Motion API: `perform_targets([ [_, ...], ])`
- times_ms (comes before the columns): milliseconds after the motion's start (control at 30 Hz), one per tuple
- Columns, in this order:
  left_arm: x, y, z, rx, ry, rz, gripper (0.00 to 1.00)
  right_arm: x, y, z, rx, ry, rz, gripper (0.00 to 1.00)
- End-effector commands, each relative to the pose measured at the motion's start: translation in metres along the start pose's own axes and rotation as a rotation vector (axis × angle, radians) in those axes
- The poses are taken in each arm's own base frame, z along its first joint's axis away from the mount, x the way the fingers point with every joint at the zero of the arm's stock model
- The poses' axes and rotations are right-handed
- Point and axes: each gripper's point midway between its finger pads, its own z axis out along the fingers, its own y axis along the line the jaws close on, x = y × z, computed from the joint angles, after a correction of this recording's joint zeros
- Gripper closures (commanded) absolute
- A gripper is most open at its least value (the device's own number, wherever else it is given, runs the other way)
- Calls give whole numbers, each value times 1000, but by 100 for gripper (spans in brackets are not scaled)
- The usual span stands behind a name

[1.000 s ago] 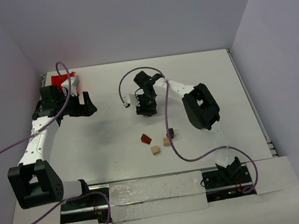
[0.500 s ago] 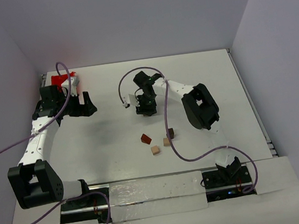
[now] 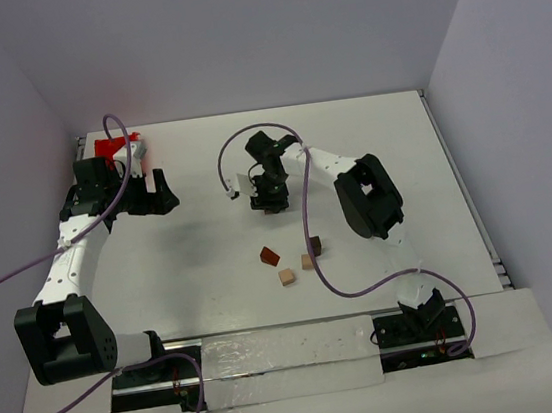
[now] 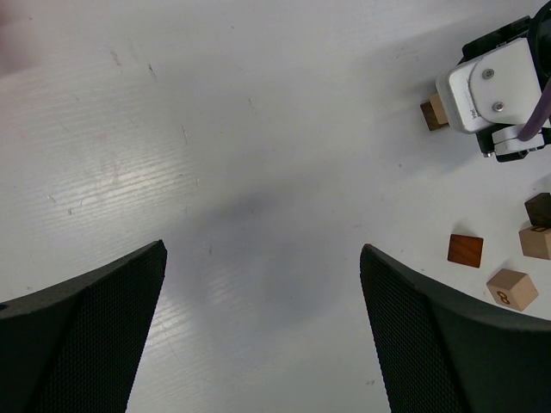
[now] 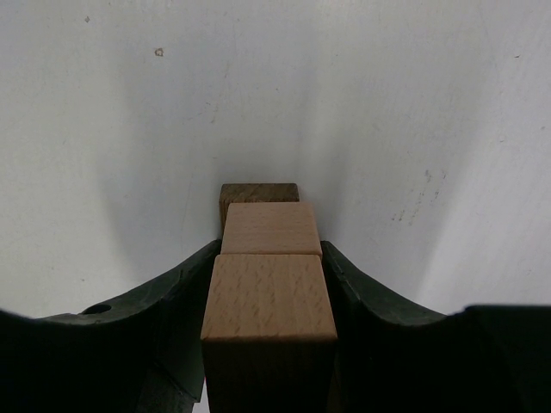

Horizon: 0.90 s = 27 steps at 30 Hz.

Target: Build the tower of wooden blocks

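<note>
narrow tower of small tan and dark brown wooden cubes (image 5: pixel 271 228) stands mid-way across the white desk (image 3: pixel 202 256), flanked closely by the right fingers (image 5: pixel 185 292); whether they grip it, cannot tell. left fingers (image 4: pixel 86 335) spread wide apart.

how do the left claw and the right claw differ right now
The left claw stands wide open; the right claw is part open around a light tan wooden cube. The left claw holds nothing, with only bare white table between its fingers; the right claw's cube sits at the top of a narrow wood block tower. Both are black, two-fingered and point down at the table.
</note>
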Motion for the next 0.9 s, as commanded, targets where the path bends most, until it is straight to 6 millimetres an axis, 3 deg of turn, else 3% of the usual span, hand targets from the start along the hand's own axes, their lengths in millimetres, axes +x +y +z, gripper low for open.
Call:
perform_targets([
  [0,-13,0,-3,-1,-34,12,1,-1,-1,4,-6,15,-15,46],
  [867,-13,1,-3,-3,-34,10,1,0,-3,6,-4,23,-6,50],
])
